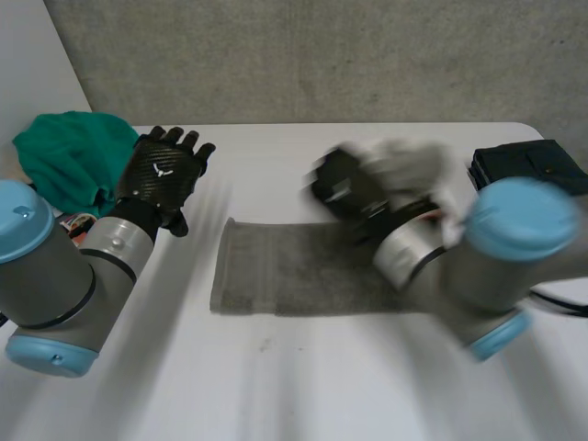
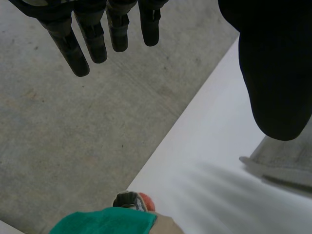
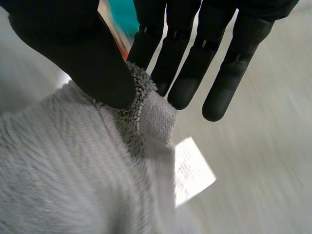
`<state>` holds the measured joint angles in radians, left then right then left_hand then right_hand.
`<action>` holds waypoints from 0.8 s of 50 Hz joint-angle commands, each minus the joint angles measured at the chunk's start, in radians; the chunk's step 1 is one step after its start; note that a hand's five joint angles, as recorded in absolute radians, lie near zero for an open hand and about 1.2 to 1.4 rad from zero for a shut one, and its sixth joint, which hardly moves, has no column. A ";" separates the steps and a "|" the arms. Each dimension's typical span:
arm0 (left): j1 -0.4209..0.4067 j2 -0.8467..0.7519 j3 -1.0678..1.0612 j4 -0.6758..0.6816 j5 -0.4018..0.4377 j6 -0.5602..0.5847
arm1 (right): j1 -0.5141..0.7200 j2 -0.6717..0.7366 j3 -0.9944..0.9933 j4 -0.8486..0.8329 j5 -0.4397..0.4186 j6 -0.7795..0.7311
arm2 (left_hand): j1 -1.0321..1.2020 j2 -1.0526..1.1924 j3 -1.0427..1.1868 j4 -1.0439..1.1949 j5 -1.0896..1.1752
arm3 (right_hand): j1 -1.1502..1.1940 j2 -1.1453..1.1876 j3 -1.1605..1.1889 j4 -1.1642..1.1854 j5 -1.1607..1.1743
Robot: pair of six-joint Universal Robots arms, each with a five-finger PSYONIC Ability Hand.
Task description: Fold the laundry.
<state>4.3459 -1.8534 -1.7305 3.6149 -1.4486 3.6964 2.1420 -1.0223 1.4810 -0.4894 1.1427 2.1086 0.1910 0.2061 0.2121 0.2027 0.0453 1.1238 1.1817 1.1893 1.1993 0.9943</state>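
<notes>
Pinched thinly by my right hand point(image 3: 85, 56), a corner of the towel point(image 3: 73, 170) could slip mid-fold; my left hand point(image 1: 163, 175) hovers, fingers straight.

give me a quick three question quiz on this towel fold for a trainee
1. True or false: the left hand grips the grey towel.
2. What does the right hand pinch? A) a corner of the towel B) a sock C) nothing
3. Fill in: the heap of cloth beside the left hand is ____.
Key: 1 false; 2 A; 3 green.
</notes>
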 commanded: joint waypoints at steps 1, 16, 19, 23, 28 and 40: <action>-0.002 0.028 -0.024 -0.001 -0.001 -0.075 | 0.226 0.220 -0.110 0.060 -0.063 -0.032 | -0.017 -0.032 -0.038 -0.028 -0.045 | 0.272 0.215 0.207 0.197 0.227; -0.041 0.017 0.017 0.002 0.001 -0.078 | 0.109 -0.011 -0.018 0.225 0.264 0.452 | -0.017 -0.032 -0.038 -0.028 -0.045 | -0.949 -1.007 -1.015 -1.025 -0.994; -0.080 0.011 0.023 0.002 0.001 -0.076 | 0.066 -0.050 0.022 0.264 0.259 0.562 | -0.017 -0.032 -0.038 -0.028 -0.045 | -0.949 -1.007 -1.015 -1.025 -0.994; -0.109 -0.012 0.031 0.002 0.001 -0.075 | -0.034 -0.050 0.096 0.350 0.255 0.597 | -0.017 -0.032 -0.038 -0.028 -0.045 | -0.949 -1.007 -1.015 -1.025 -0.994; -0.118 -0.036 0.034 0.002 0.001 -0.076 | -0.155 -0.010 0.145 0.370 0.273 0.502 | -0.017 -0.032 -0.038 -0.028 -0.045 | -0.580 -0.638 -0.645 -0.655 -0.625; -0.118 -0.024 0.029 0.001 -0.004 -0.075 | -0.143 -0.179 0.168 0.075 0.347 0.424 | -0.017 -0.032 -0.038 -0.028 -0.045 | 0.272 0.215 0.207 0.197 0.227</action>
<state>4.2254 -1.8897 -1.6999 3.6172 -1.4511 3.6203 1.9317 -1.0885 1.6591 -0.2993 1.4764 2.5499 0.1910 0.2061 0.2121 0.2027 0.0453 1.0742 1.1715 1.1878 1.1956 0.9970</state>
